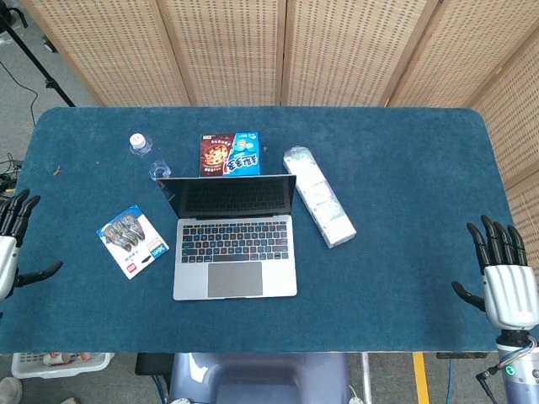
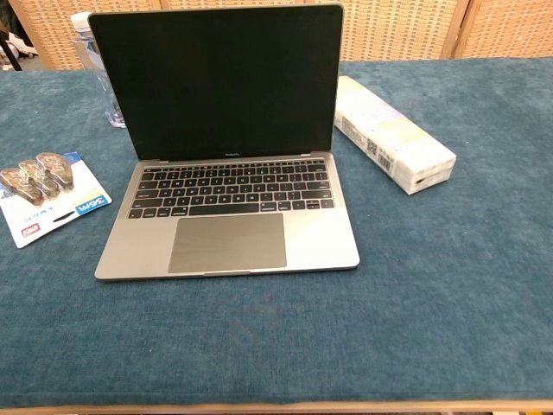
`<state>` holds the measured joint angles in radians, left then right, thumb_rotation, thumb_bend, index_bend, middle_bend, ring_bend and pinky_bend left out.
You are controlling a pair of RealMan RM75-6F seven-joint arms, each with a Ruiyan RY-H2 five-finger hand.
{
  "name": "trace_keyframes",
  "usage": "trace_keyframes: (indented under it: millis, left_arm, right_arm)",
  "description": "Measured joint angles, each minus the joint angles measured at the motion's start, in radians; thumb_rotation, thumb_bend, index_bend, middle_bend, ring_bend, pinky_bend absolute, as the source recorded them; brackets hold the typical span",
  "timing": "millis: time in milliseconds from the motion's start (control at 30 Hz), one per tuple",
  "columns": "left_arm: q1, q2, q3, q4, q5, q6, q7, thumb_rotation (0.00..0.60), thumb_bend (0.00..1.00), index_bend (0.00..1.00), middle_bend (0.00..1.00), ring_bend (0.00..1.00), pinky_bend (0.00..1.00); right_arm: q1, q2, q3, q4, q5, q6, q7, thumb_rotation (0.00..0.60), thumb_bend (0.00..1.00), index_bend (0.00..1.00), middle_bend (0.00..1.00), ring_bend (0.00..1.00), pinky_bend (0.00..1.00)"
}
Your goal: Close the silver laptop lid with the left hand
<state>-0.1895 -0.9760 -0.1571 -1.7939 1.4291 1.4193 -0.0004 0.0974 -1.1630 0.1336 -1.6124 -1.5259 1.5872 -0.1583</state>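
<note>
Laptop (image 1: 235,245) lid up, screen dark. L hand (image 1: 10,246) at table (image 1: 404,168) edge — fingers apart, empty; R hand (image 1: 504,279) likewise, well apart from laptop.

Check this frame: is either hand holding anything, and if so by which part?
Nothing is held. The left hand and right hand sit at the table edges, fingers apart, away from the open laptop.

The left hand (image 1: 10,244) hung at the counter's left edge, dark fingers (image 1: 18,210) spread and pointing up, thumb jutting sideways, apparently holding nothing, though the frame cut it off. The right hand (image 1: 507,286) mirrored it at the right edge, fingers apart, empty.
</note>
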Motion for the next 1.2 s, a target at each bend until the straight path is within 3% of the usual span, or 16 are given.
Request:
trace_keyframes:
  millis: [67,100,267,433,633,967,1200]
  left_arm:
    - [-0.038,0.028,-0.021,-0.022,-0.015,-0.056,-0.008,0.319,0.00,0.00,0.00,0.00,0.00]
    - [-0.056,0.040,-0.029,-0.030,-0.023,-0.085,-0.011,0.278,0.00,0.01,0.00,0.00,0.00]
    - [-0.178,0.103,-0.082,-0.071,-0.071,-0.290,-0.076,0.187,0.00,0.04,0.00,0.00,0.00]
    - [-0.320,0.134,-0.136,-0.065,-0.115,-0.469,-0.150,0.167,0.00,0.05,0.00,0.00,0.00]
    - [-0.475,0.105,-0.180,0.010,-0.195,-0.649,-0.172,0.137,0.00,0.07,0.00,0.00,0.00]
    - [-0.712,-0.052,-0.216,0.223,-0.333,-0.917,-0.231,0.090,0.00,0.10,0.00,0.00,0.00]
    - [-0.794,-0.130,-0.213,0.308,-0.341,-1.009,-0.269,0.089,0.00,0.14,0.00,0.00,0.03]
  right_arm:
    - [0.000,0.001,0.002,0.000,0.003,0.000,0.002,0.600,0.00,0.00,0.00,0.00,0.00]
    - [0.000,0.002,0.003,0.000,0.005,0.001,0.003,0.600,0.00,0.00,0.00,0.00,0.00]
    - [0.000,0.001,0.008,0.005,0.018,-0.003,0.002,0.600,0.00,0.00,0.00,0.00,0.00]
    - [0.002,-0.003,0.010,0.011,0.029,-0.011,-0.005,0.600,0.00,0.00,0.00,0.00,0.00]
    - [0.007,-0.010,0.017,0.030,0.056,-0.027,-0.011,0.600,0.00,0.00,0.00,0.00,0.00]
    - [0.011,-0.019,0.031,0.054,0.089,-0.037,-0.017,0.600,0.00,0.00,0.00,0.00,0.00]
    - [0.010,-0.017,0.038,0.059,0.100,-0.036,-0.013,0.600,0.00,0.00,0.00,0.00,0.00]
